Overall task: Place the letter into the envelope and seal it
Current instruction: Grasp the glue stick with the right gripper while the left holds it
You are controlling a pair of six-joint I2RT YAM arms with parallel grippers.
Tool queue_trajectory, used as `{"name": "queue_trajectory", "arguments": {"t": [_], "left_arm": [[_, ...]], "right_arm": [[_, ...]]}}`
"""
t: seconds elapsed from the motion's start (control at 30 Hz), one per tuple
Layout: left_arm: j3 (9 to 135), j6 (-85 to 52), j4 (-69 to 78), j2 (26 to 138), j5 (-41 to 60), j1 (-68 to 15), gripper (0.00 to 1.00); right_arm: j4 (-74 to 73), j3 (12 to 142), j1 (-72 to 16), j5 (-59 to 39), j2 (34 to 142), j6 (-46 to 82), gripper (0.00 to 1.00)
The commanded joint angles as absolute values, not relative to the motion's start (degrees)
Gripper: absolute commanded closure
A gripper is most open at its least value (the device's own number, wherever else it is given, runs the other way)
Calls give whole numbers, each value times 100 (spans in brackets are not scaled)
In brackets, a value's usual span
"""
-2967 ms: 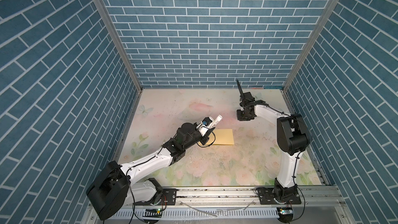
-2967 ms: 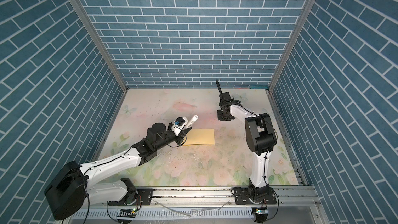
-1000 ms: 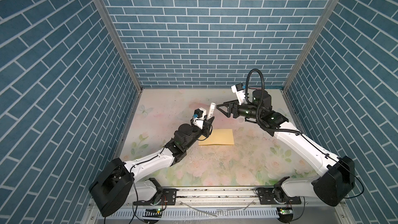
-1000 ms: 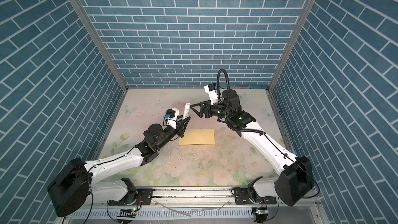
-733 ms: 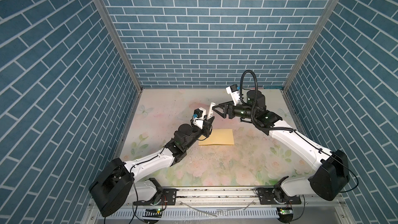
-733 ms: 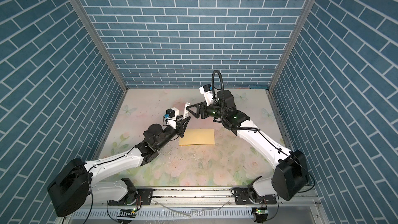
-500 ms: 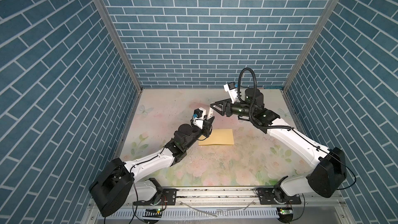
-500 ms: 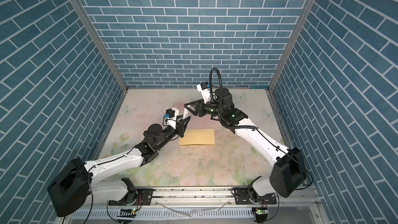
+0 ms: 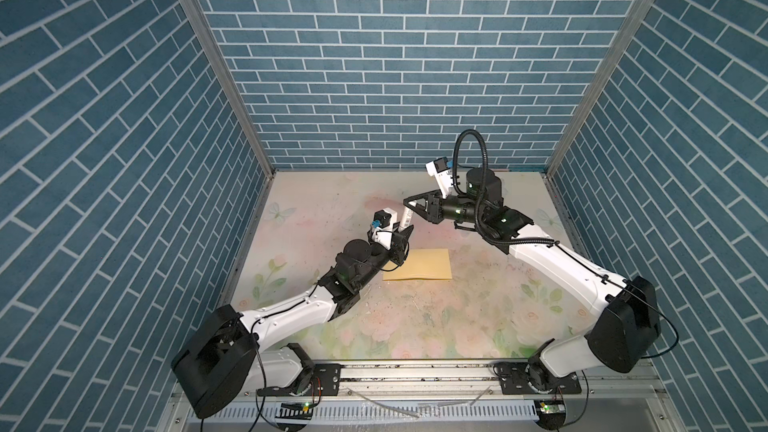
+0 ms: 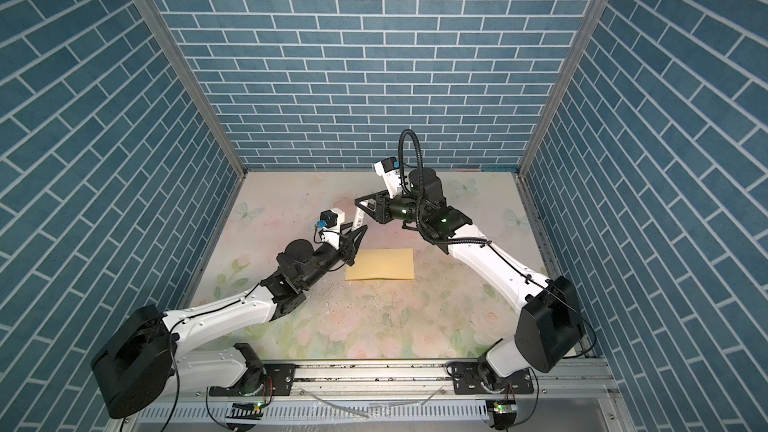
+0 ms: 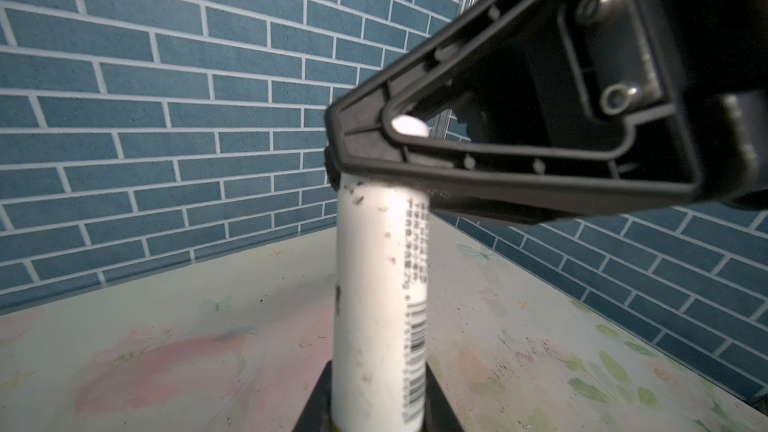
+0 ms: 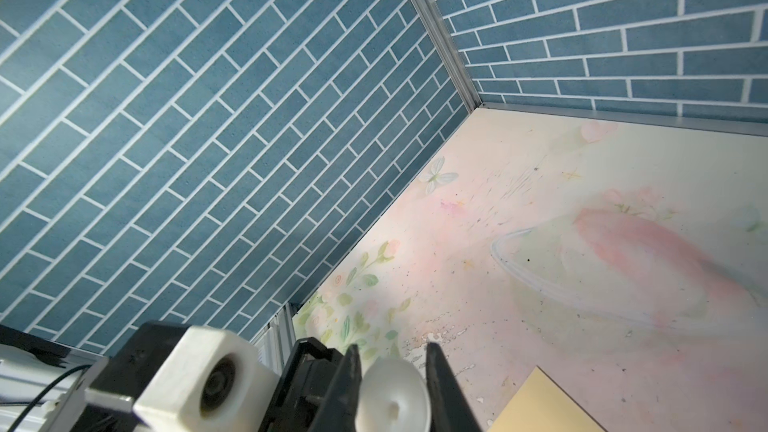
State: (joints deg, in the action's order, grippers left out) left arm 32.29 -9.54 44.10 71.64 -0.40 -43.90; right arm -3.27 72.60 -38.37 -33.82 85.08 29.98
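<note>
Floral tabletop (image 9: 457, 317); sealing step, seemingly handing over the glue stick (image 11: 378, 305).
Left gripper (image 9: 405, 230) clamps its barrel, right gripper (image 12: 392, 351) pinches the cap (image 12: 392, 392); envelope (image 9: 417, 264) lies flat near the left fingers (image 11: 316, 407), letter unseen. Next, likely: left gripper lets go, right keeps the stick.

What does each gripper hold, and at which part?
The left gripper holds the white glue stick by its bottom end; the right gripper grips the same stick at its cap end.

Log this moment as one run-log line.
left hand: holds glue stick base | right hand: clamped on its cap | envelope: lying flat | letter: not in view
</note>
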Motion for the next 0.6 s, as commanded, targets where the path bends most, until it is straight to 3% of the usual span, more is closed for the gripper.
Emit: {"name": "queue_trajectory", "arguments": {"t": [0.0, 0.1, 0.27, 0.37, 0.57], "left_arm": [[3184, -940, 4502, 7110, -27, -4421, 100], [3199, -940, 4452, 7111, -10, -4421, 94], [3242, -908, 4203, 7099, 84, -4421, 56], [3331, -831, 3867, 7010, 141, -4416, 39], [3479, -730, 3291, 6810, 409, -4395, 20]], "right_arm": [[-333, 7558, -3894, -3489, 8499, 2993, 86], [-230, 7554, -3900, -3423, 8464, 2896, 90], [277, 7650, -3897, -3170, 8342, 2448, 92], [682, 7685, -3894, -2933, 8248, 2079, 92], [1552, 7898, -3894, -2627, 8185, 1390, 94]]}}
